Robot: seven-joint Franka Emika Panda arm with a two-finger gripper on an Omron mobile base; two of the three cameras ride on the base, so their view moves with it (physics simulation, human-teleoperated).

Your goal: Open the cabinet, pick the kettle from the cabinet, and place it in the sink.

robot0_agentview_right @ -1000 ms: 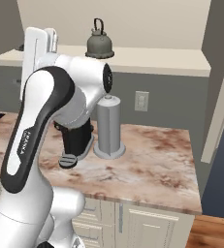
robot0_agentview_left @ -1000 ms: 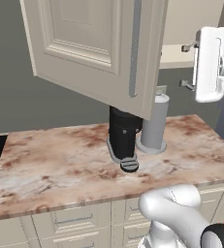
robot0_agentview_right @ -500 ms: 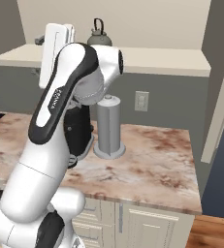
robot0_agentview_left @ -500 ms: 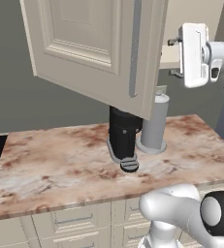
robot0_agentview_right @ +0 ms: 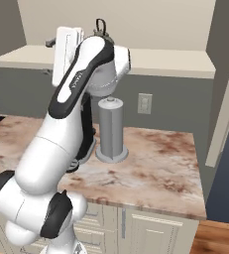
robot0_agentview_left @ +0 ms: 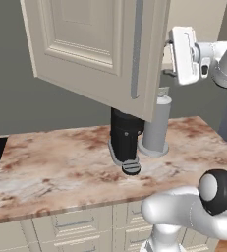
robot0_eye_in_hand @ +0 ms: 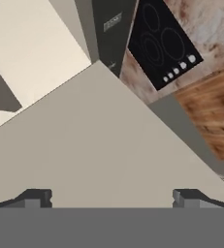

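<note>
**A:** Up at shelf height, beside the cabinet (robot0_agentview_left: pixel 93 49), the hand (robot0_agentview_left: pixel 184 55) sits with jaws spread wide, nothing between them. Door's swung out over the worktop (robot0_agentview_left: pixel 61 167), so the opening step looks partly done

**B:** Kettle?

**A:** On the cabinet shelf (robot0_agentview_right: pixel 155 62), mostly hidden behind the arm in the right base view; just the wire handle and lid knob of the kettle (robot0_agentview_right: pixel 101 27) poke above the white link. Hand is near it, can't tell if touching

**B:** Why is the hand up there flat-on?

**A:** My read: moving in behind the open door to push it wider. Hand view looks down the door face toward the cooktop (robot0_eye_in_hand: pixel 164 46) far below

**B:** Clearance?

**A:** Tight on the door side, its free edge and bar handle (robot0_agentview_left: pixel 136 49) hang just beside the hand. Below the shelf stand a grey cylinder (robot0_agentview_right: pixel 110 129) and the black coffee machine (robot0_agentview_left: pixel 125 140), so a straight drop risks clipping them. Open room is to the right of the shelf. Sink isn't visible from here
</note>
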